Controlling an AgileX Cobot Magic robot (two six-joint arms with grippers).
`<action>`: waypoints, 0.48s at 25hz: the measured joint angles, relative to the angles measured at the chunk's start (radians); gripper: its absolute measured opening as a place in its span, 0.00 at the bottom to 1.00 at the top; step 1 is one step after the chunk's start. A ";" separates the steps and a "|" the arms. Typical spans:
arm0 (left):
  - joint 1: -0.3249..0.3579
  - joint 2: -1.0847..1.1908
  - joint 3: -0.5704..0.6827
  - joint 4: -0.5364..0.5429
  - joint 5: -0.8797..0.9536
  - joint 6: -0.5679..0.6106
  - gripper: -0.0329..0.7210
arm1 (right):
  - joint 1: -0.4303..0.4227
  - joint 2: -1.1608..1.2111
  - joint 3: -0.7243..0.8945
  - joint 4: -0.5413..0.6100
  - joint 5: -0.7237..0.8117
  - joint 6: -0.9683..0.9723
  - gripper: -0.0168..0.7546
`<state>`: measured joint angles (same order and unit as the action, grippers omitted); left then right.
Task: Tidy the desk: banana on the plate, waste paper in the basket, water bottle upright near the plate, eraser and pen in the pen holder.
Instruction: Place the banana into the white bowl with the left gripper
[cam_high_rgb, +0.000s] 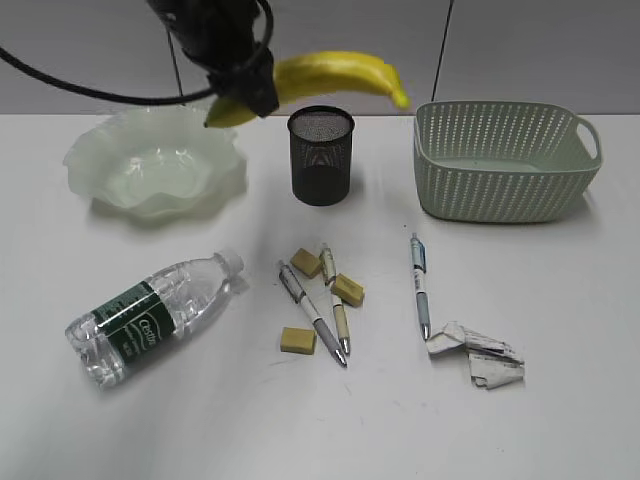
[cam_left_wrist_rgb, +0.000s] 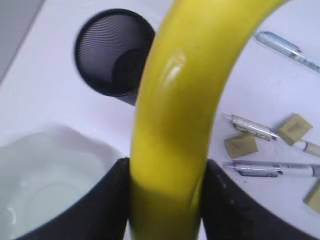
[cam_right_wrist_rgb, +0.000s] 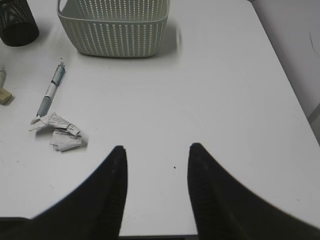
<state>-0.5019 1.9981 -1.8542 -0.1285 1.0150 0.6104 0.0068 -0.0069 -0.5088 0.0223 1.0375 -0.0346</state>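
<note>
My left gripper is shut on the yellow banana and holds it in the air, above the gap between the pale green wavy plate and the black mesh pen holder. In the left wrist view the banana fills the jaws, with the plate below left and the pen holder beyond. The water bottle lies on its side. Pens and erasers lie mid-desk. The waste paper lies at the right. My right gripper is open over bare desk.
The sage-green basket stands at the back right; it also shows in the right wrist view. A third pen lies beside the waste paper. The desk's right edge runs near the right gripper.
</note>
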 joint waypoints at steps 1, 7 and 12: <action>0.018 -0.016 0.000 0.002 -0.009 -0.022 0.46 | 0.000 0.000 0.000 0.000 0.000 0.000 0.45; 0.214 -0.024 0.001 0.022 -0.007 -0.142 0.46 | 0.000 0.000 0.000 0.000 0.000 0.000 0.45; 0.326 -0.015 0.001 0.022 -0.047 -0.163 0.46 | 0.000 0.000 0.000 0.000 0.000 0.000 0.45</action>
<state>-0.1759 1.9828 -1.8530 -0.1066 0.9681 0.4476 0.0068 -0.0069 -0.5088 0.0223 1.0375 -0.0346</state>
